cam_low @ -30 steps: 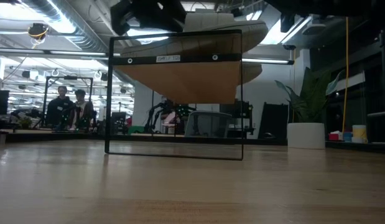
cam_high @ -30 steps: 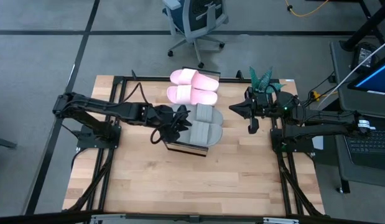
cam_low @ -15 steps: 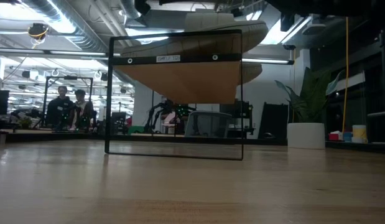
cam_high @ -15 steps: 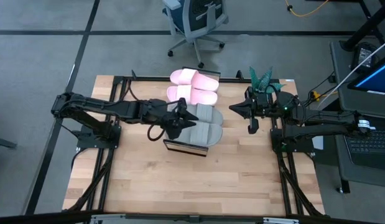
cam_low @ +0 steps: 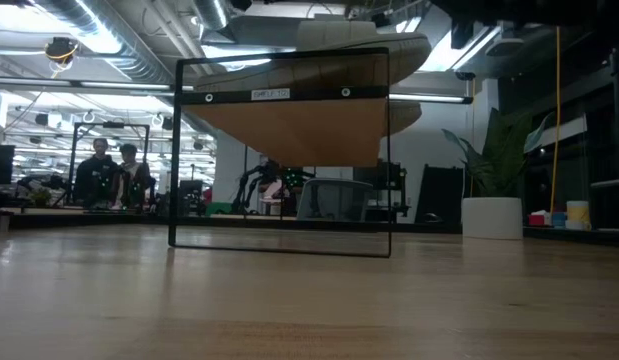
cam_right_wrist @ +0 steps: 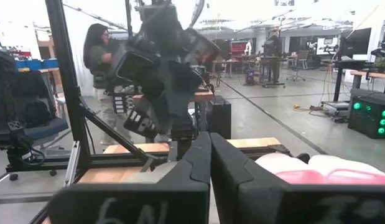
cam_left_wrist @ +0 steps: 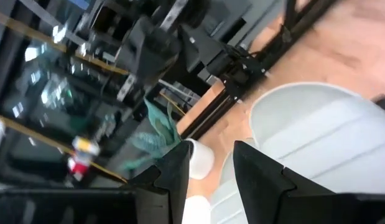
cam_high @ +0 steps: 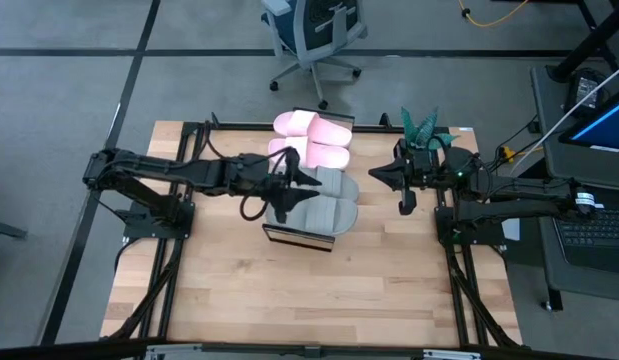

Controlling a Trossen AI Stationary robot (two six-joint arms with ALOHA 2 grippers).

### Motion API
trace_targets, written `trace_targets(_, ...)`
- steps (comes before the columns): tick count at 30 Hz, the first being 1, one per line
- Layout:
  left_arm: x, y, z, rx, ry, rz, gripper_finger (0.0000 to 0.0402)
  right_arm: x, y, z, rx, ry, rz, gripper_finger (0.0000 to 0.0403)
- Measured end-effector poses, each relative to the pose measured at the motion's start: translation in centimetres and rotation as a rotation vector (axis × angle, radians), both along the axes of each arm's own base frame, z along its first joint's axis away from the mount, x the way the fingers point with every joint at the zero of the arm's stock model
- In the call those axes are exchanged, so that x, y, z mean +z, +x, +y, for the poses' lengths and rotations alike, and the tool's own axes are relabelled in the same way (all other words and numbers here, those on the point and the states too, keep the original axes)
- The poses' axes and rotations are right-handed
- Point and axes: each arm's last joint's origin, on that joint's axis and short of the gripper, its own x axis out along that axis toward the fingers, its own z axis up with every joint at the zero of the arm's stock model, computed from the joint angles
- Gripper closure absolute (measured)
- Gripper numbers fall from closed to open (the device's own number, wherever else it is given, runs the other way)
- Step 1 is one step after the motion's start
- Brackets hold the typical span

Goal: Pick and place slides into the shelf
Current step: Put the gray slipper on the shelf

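The left end effector [cam_high: 289, 182] hangs over the shelf [cam_high: 289, 237], above the far end of the grey-green slides [cam_high: 324, 200], at the seam where they meet the pink pair. In the left wrist view its two dark fingers [cam_left_wrist: 257, 168] stand parted with a gap between them and nothing in that gap — open, with the pale ribbed strap of a grey-green slide [cam_left_wrist: 316, 137] lying just beyond and below the tips. Whether the tips touch the foam cannot be told.

All four slides lie on top of the shelf. The two pink slides [cam_high: 311, 140] lie side by side at the far end, the two grey-green ones side by side just in front of them, the pairs touching or nearly so. From the low view the shelf's dark frame [cam_low: 281, 150] stands upright on the counter [cam_low: 309, 300], with the light-wood underside of its top showing and a slide's edge jutting past it at the upper right.

The right end effector [cam_high: 401, 180] waits off the right side of the shelf, near the grey-green pair but apart from it, held above the counter. In the right wrist view its fingers [cam_right_wrist: 192, 168] are pressed together, holding nothing — the pink slides [cam_right_wrist: 310, 168] show beyond them, and the left arm's end effector [cam_right_wrist: 164, 74] farther off.

A green plant [cam_high: 424, 130] stands at the counter's far right corner, and an office chair [cam_high: 314, 35] is on the floor beyond.
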Motion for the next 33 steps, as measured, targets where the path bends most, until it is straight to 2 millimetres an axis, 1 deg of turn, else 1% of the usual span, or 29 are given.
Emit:
trace_targets(4,0.6,-0.5,1.0,0.087,-0.219,-0.056,0.0287,0.7,0.0,0.0,0.0,-0.004,0.004,0.0398)
trace_targets(7,2.1,-1.9,1.9,0.133,-0.337,-0.124,0.0299,1.7,0.0,0.0,-0.002,-0.037,0.047,0.0398)
trace_targets(9,3.3,-3.2,2.2,0.143,-0.37,-0.173,0.0313,2.5,0.0,0.1,0.016,-0.033,0.103,0.0398)
trace_targets(12,5.0,-5.6,2.2,0.147,-0.41,-0.214,0.0333,3.8,0.1,0.4,0.052,-0.014,0.211,0.0398)
trace_targets(15,5.9,-8.0,2.3,0.17,-0.466,-0.218,0.035,4.8,0.5,0.8,0.085,0.008,0.335,0.0398)
trace_targets(19,6.4,-10.0,2.4,0.197,-0.54,-0.221,0.0365,6.2,1.6,1.5,0.131,0.03,0.478,0.0398)
trace_targets(23,6.7,-10.5,2.3,0.197,-0.564,-0.24,0.0379,7.0,3.1,2.2,0.174,0.047,0.608,0.0398)
trace_targets(27,6.4,-10.6,2.4,0.226,-0.553,-0.208,0.0392,7.5,5.0,2.8,0.201,0.073,0.733,0.0398)
trace_targets(31,5.6,-10.7,2.6,0.324,-0.528,-0.153,0.04,7.3,7.2,3.4,0.233,0.051,0.846,0.0398)
trace_targets(33,5.6,-10.8,2.6,0.333,-0.529,-0.153,0.04,6.8,8.2,3.6,0.22,0.035,0.889,0.0398)
